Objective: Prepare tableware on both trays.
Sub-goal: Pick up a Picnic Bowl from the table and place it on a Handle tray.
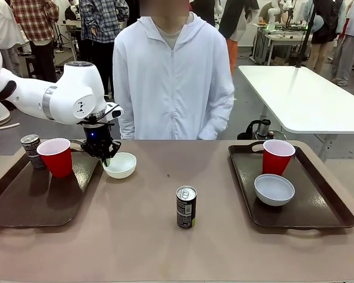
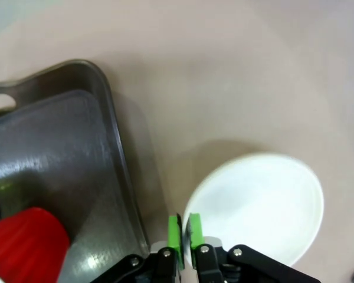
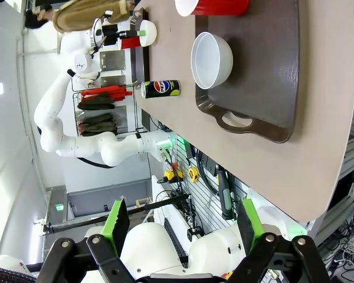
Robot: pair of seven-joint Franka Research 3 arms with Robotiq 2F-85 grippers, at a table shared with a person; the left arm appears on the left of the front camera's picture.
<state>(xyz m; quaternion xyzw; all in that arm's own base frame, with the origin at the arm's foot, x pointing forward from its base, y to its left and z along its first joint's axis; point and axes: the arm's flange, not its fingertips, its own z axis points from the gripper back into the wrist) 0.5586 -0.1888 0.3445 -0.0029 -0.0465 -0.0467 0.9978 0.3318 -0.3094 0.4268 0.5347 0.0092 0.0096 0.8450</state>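
Front view: left of centre, the left claw (image 1: 104,154) points down and pinches the near-left rim of a white bowl (image 1: 120,164), seen against the worktop (image 1: 141,236) just beside the left tray (image 1: 23,200). That tray carries a red cup (image 1: 56,157) and a can (image 1: 30,150) at its far end. At right, the right tray (image 1: 318,206) holds a second red cup (image 1: 277,155) and a second bowl (image 1: 274,189). A second can (image 1: 186,207) stands alone mid-worktop.

Left wrist view: at bottom centre the green pads (image 2: 174,231) are nearly closed on the bowl's thin rim, next to the tray's raised edge. To do this step well, the bowl probably needs lifting clear of that edge before crossing, kept level, since a rim pinch can slip.

Right wrist view: along the bottom, the right claw (image 3: 182,224) is spread wide and empty, well away from the trays.

The claw hides the pinched rim in the front view, and whether the bowl is touching the worktop cannot be told.
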